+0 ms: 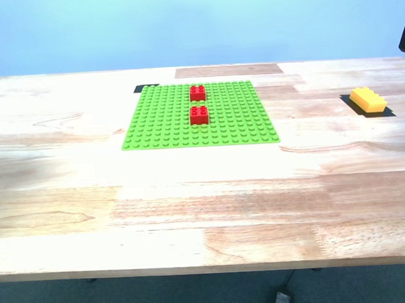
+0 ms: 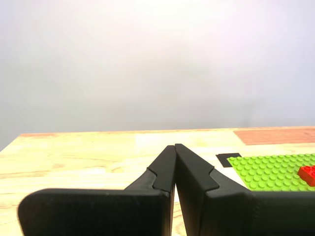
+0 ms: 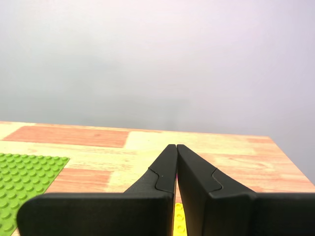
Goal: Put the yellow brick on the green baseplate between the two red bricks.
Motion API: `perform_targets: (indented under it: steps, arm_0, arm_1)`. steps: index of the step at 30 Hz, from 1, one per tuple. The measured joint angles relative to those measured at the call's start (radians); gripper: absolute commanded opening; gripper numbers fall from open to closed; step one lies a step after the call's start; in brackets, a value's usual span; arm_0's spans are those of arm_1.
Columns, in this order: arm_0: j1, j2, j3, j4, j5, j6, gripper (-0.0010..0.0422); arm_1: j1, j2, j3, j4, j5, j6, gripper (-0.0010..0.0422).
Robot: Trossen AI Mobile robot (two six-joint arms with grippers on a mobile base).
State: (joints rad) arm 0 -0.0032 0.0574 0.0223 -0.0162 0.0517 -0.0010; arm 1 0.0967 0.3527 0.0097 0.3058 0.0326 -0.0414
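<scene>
Yellow brick [image 1: 368, 100] sits well off the green baseplate [image 1: 160, 123]; likely light, rigid, slick; grip long sides. Both grippers closed, empty.

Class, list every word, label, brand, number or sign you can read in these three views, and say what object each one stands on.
None: no readable text shows in any view.
The green baseplate, two red bricks and yellow brick show only plain studs; any stud lettering is too small to read.
The black patch by the baseplate's corner is blank.
</scene>
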Motion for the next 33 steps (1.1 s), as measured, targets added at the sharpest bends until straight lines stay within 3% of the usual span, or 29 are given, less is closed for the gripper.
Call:
perform_targets:
  steps: [17, 24, 28, 33]
  arm_0:
    - [0.0, 0.0, 0.0, 0.003, 0.002, -0.002, 0.0]
    - [0.0, 0.002, 0.016, 0.147, 0.141, -0.003, 0.0]
    - [0.0, 0.048, 0.161, -0.019, 0.15, 0.015, 0.0]
    - [0.0, 0.181, 0.396, -0.187, 0.259, 0.059, 0.0]
  arm_1:
    - [0.0, 0.0, 0.0, 0.006, 0.0, 0.003, 0.0]
    - [0.0, -0.001, 0.007, 0.085, -0.028, 0.059, 0.0]
    - [0.0, 0.019, 0.15, -0.09, -0.069, 0.066, 0.0]
    - [0.0, 0.127, 0.407, -0.386, -0.053, 0.092, 0.0]
